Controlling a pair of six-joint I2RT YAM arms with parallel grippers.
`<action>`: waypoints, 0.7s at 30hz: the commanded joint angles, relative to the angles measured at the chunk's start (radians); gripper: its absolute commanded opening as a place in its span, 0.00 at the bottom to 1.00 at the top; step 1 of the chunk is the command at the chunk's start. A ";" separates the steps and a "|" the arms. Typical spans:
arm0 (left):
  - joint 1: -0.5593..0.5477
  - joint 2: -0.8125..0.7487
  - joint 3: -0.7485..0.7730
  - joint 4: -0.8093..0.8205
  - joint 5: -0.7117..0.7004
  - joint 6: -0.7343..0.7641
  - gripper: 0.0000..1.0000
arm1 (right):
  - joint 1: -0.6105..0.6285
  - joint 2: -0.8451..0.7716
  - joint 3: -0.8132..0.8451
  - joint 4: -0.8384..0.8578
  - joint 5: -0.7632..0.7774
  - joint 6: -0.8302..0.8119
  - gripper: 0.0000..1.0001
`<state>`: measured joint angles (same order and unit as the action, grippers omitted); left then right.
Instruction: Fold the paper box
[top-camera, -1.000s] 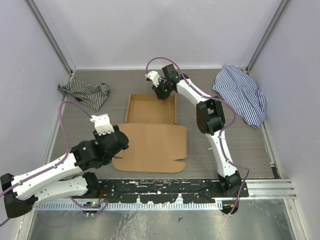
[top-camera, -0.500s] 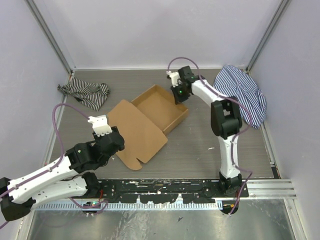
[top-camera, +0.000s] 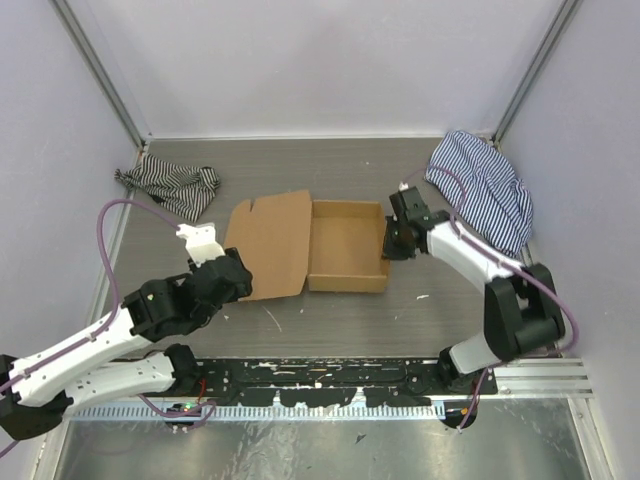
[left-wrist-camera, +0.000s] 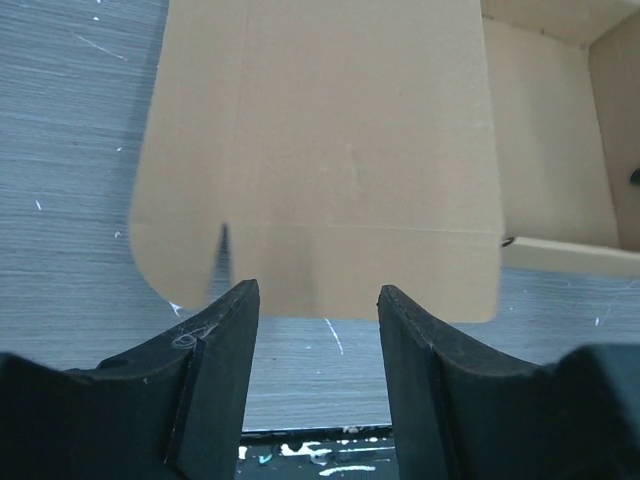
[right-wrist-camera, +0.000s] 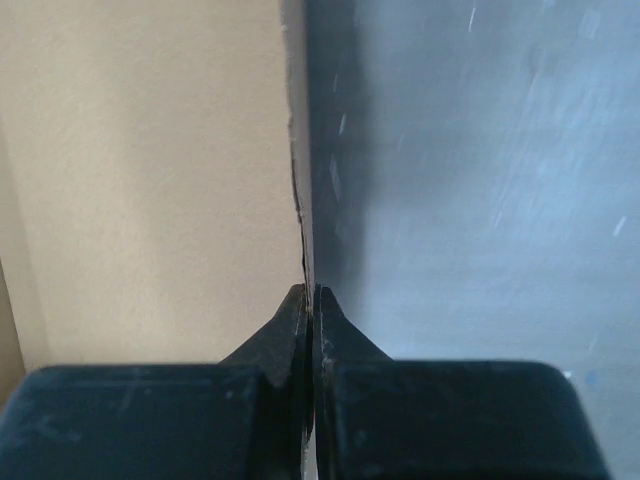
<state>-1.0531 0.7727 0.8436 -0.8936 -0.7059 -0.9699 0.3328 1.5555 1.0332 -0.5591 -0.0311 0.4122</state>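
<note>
The paper box lay on the bench with its lid flap spread flat. The right fingers were pressed shut on the thin top edge of one box wall. There was brown card on one side of them and grey bench on the other. That close, the rest of the box was cut off. From above, the wrist hid those fingertips. The left fingers stood apart and held nothing. The lid's near edge was in view by the tips. I could not tell if they touched it. The lid's far end ran out of that view.
</note>
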 joint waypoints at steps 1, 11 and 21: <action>-0.004 0.050 0.099 -0.062 0.043 0.007 0.58 | 0.141 -0.236 -0.132 0.043 0.064 0.346 0.01; -0.004 0.075 0.121 -0.031 0.097 0.006 0.57 | 0.342 -0.605 -0.278 -0.166 0.402 0.940 0.01; -0.004 0.106 0.137 -0.030 0.106 0.016 0.58 | 0.479 -0.492 -0.146 -0.366 0.521 1.274 0.56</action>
<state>-1.0531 0.8700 0.9432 -0.9253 -0.6102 -0.9691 0.7383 0.9707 0.7628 -0.8677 0.3859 1.5215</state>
